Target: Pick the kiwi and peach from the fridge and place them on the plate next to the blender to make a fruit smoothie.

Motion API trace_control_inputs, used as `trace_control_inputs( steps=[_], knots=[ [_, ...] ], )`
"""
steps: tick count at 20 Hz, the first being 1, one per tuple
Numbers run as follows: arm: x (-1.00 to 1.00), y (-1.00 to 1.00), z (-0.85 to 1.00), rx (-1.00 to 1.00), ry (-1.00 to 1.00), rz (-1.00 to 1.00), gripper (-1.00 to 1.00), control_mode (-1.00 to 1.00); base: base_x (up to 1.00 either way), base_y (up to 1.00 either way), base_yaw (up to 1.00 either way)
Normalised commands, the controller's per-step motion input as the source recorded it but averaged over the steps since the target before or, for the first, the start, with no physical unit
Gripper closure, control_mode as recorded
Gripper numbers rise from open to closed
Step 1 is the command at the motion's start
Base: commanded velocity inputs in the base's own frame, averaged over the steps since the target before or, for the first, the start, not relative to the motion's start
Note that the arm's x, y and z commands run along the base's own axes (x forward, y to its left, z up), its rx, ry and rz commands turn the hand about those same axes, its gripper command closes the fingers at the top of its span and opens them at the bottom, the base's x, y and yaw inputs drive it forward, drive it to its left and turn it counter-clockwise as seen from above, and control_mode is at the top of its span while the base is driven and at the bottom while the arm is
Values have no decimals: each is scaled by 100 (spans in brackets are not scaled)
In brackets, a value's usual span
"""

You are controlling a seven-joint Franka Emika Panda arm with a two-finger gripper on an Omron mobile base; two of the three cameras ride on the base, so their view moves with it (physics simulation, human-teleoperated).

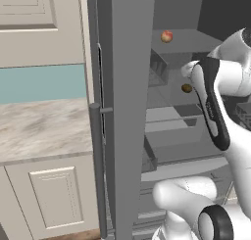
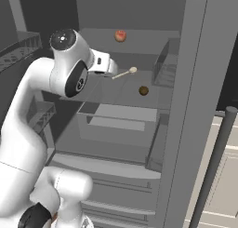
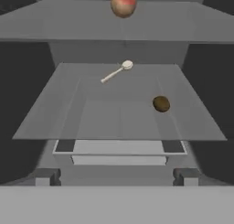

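I can read no text, label, brand, number or sign anywhere in these views. The fridge door and its shelves are plain grey, and the cream cabinet fronts and marbled counter beside it carry no markings I can make out. The kiwi and the peach bear no stickers.

Dark kiwi on fridge middle shelf, peach above.
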Motion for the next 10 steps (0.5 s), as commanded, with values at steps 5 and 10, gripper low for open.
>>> trace_control_inputs(
  steps=[5,10],
  knots=[
    [50,-1,84,9,-21,0,-100,-100,0,0,0],
    [100,0,28,13,2,0,-100,-100,0,0,0]
  ],
)
